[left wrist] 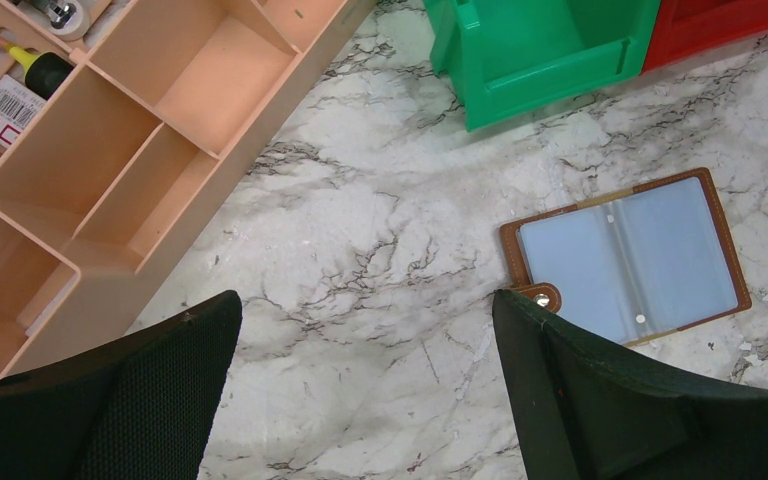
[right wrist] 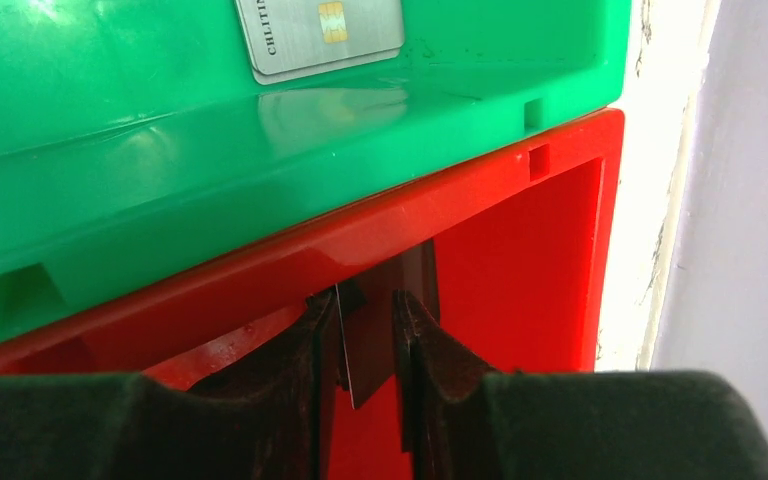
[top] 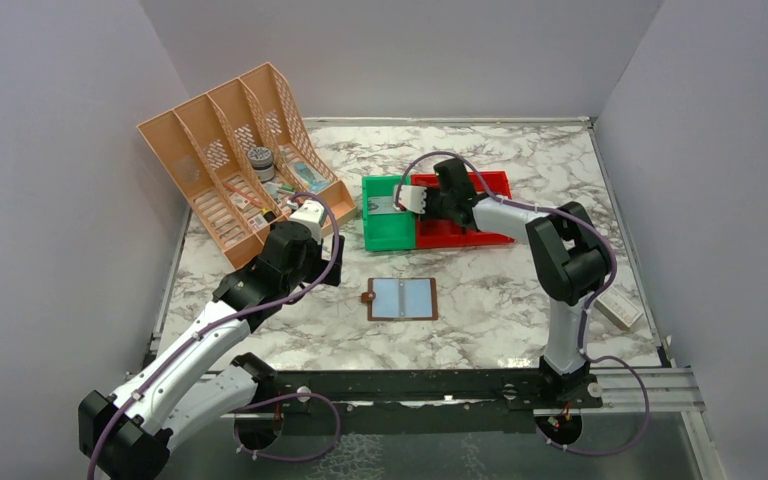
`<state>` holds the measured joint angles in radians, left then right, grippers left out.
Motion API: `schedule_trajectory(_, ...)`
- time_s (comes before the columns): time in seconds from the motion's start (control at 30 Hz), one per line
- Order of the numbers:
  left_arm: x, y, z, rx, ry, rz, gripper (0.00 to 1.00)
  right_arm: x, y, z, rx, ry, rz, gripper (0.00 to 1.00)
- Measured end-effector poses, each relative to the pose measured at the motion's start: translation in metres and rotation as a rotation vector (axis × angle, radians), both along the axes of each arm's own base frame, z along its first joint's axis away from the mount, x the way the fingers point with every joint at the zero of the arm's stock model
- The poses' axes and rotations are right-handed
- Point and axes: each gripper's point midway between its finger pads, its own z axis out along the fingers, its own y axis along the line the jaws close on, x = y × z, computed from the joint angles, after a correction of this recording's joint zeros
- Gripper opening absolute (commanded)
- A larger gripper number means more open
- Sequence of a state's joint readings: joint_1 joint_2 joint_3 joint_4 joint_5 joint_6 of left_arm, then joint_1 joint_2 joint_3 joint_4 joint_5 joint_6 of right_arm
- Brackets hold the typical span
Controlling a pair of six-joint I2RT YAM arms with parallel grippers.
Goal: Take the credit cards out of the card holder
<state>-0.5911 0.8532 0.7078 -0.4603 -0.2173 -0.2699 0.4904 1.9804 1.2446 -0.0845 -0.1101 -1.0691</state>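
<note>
My right tool (right wrist: 365, 305) stands slightly parted so the thin grey credit card (right wrist: 370, 360) between can drop into the red plastic bin (right wrist: 520, 260) below; left tool (left wrist: 365, 305) spread.

Two white-and-black arms (top: 185, 350); looping purple cables (top: 430, 156); matte black fingers (left wrist: 640, 400)

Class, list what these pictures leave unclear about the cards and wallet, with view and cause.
- Right wrist view: thin dark card between the right arm's fingers, edge-on, shadowed; gripped or loose, unclear.
- Right wrist view: silver chip card in the green plastic bin, cut off by the top edge.
- Left wrist view: open brown leather card holder; its cloudy pale sleeves hide whether cards remain.
</note>
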Motion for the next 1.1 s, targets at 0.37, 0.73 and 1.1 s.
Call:
schedule_trajectory(0.37, -0.0003, -0.0007, -0.0001, -0.002, 0.001, -0.003, 0.99, 0.0035, -0.002, 0.0026, 0.023, 0.001, -0.028, 0.29)
schedule_trajectory(0.73, -0.0015, -0.0044, -0.0053, -0.002, 0.025, -0.021, 0.99, 0.005, -0.0009, 0.0016, 0.039, 0.012, -0.046, 0.29)
schedule_trajectory(1.1, -0.0022, -0.0063, -0.0088, 0.0, 0.04, -0.03, 0.99, 0.0044, -0.0005, 0.0022, 0.047, 0.027, -0.057, 0.4)
